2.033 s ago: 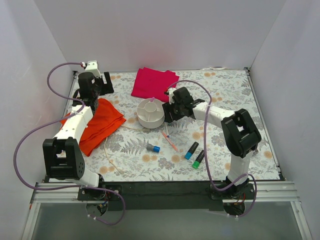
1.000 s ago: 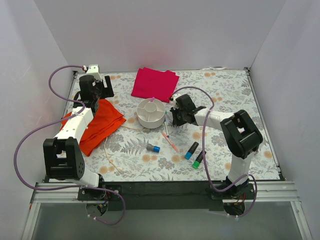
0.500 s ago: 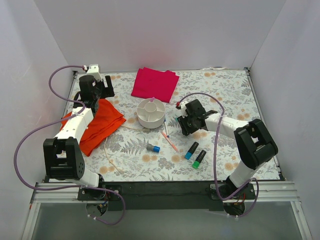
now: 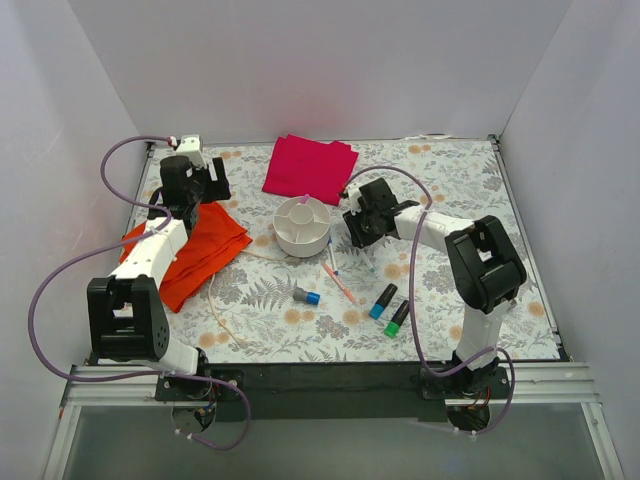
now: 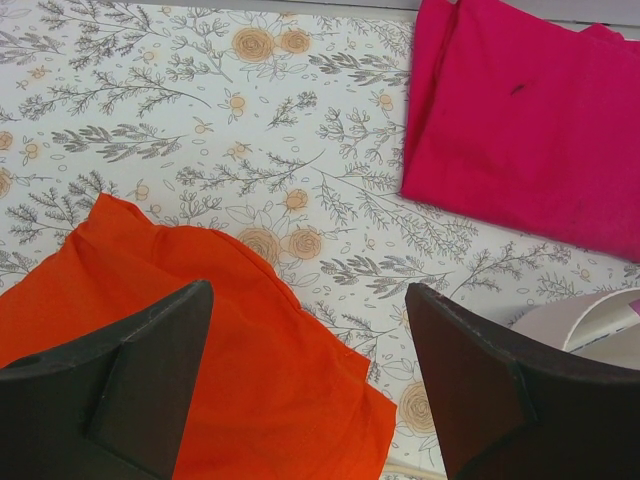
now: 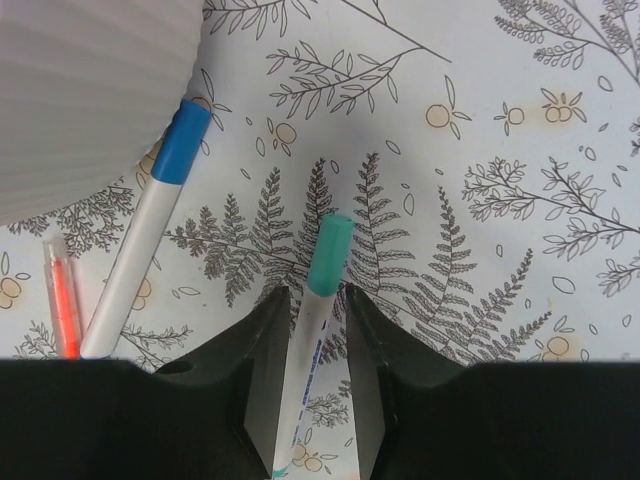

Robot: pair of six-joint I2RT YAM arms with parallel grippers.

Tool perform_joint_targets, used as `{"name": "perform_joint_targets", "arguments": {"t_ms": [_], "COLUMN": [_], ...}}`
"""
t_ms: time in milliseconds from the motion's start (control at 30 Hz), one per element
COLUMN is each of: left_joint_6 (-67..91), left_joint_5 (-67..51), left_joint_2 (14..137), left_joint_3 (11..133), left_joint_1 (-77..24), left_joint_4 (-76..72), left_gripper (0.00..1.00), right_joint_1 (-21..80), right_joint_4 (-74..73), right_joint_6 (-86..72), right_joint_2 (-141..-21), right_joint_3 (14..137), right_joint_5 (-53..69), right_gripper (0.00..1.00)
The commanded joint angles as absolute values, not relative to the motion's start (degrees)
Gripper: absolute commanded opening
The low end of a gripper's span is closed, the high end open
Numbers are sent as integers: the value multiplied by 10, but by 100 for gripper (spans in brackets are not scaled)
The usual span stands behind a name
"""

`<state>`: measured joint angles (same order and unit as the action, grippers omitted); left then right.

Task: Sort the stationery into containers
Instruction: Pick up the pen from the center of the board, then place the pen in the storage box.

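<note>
The round white compartment dish (image 4: 283,240) sits mid-table; its wall fills the top left of the right wrist view (image 6: 90,90). My right gripper (image 6: 312,294) is closing on a thin white pen with a teal cap (image 6: 329,246), just right of the dish (image 4: 356,228). A white pen with a blue cap (image 6: 150,230) and a pink pen (image 6: 62,300) lie beside the dish. Black markers with a blue cap (image 4: 382,300) and a green cap (image 4: 397,319), a grey-blue stub (image 4: 306,296) and a pink pen (image 4: 340,283) lie nearer the front. My left gripper (image 5: 310,300) is open and empty over the orange-red cloth (image 5: 150,330).
A magenta folded cloth (image 4: 310,165) lies at the back, also in the left wrist view (image 5: 530,120). The orange-red cloth (image 4: 190,250) lies at the left. White walls close three sides. A thin cord (image 4: 225,300) loops on the floral mat.
My right gripper has moved slightly right, still at the dish's right side, now with the teal-capped pen between its fingers. The left arm has barely moved.
</note>
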<state>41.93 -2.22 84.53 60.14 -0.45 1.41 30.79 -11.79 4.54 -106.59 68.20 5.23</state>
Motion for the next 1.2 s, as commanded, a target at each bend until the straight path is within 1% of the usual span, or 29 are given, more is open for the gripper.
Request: {"name": "perform_joint_targets", "arguments": {"t_ms": [0,167,200,267,300,333,400,467,533,600,633,667,733,767,800,933,967,1033,1067,1167], "left_joint_6": [412,414,415,414,414,414,412,410,410,412,413,416,416,415,417,412,410,400,397,391], "left_joint_5": [-27,-32,-33,-33,-33,-33,-34,-34,-37,-43,-46,-50,-64,-70,-76,-119,-120,-120,-119,-118], "left_joint_2": [811,818,820,821,822,822,824,824,826,829,831,834,839,841,847,864,867,873,874,881], "left_joint_3": [592,595,596,596,596,596,599,604,606,607,607,607,607,607,610,622,625,628,630,638], "left_joint_1": [-1,-1,-1,-1,-1,-1,-1,-1,-1,-1,-1,-1,-1,-1,-1,-3,-4,-12,-15,-22], "left_joint_4": [14,13,13,13,12,12,14,16,17,16,15,14,14,15,18,27,27,28,28,31], "left_gripper": [78,78,78,78,78,78,78,78,78,78,78,78,77,77,77,76,76,76,76,75], "right_joint_1": [305,305,305,306,306,306,302,289,252,225,221,220,222,231,237,269,285,302,315,333], "right_joint_4": [-105,-102,-101,-99,-99,-102,-118,-126,-129,-99,-78,-21,66,133,155,289,361,424,500,601], "right_joint_6": [43,41,43,43,45,51,61,66,59,46,46,40,18,6,-16,-83,-90,-98,-106,-132], "right_joint_2": [-1092,-1117,-1121,-1127,-1131,-1130,-1103,-1066,-1004,-947,-930,-898,-871,-860,-859,-871,-881,-898,-918,-966], "right_joint_3": [717,732,736,737,736,736,734,731,736,736,732,718,694,682,683,657,647,630,626,632], "right_joint_5": [69,63,62,59,58,56,52,63,111,135,161,169,200,206,209,225,222,221,221,219], "right_gripper": [36,32,30,22,11,7,1,1,1,1,1,1,1,1,1,1,1,1,1,1]}}
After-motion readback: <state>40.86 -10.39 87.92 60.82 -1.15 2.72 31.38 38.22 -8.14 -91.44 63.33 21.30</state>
